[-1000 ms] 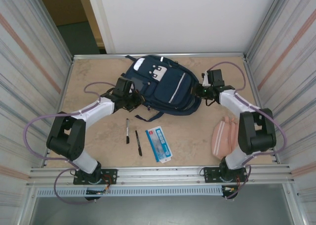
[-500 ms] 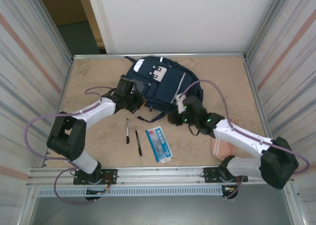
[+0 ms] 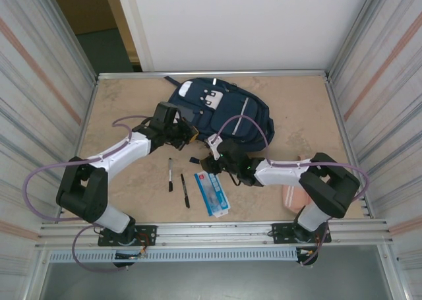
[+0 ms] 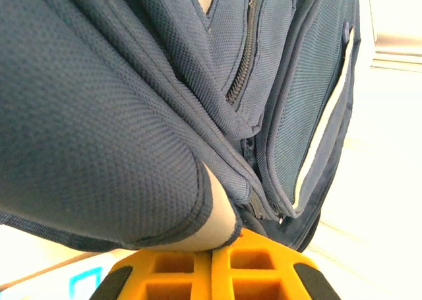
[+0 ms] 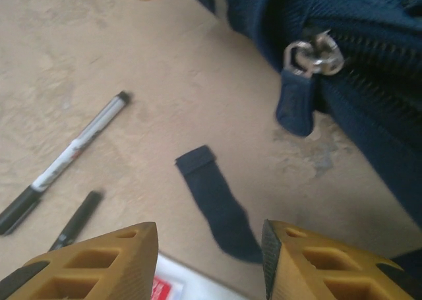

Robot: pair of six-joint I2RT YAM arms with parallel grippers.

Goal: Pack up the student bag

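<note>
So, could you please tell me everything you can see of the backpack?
The backpack is navy woven fabric with white front patches, pale stripes and zip pockets. It lies front up at the far middle of the table. A metal zip pull hangs at its near edge; a strap end trails on the table. The left gripper pinches a fold of its fabric.

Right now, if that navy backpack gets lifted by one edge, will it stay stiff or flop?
Probably floppy: fabric of the student bag folds and bulges where the left gripper pinches it. It lies flat and wide on the table, so rolling or tipping seems unlikely.
</note>
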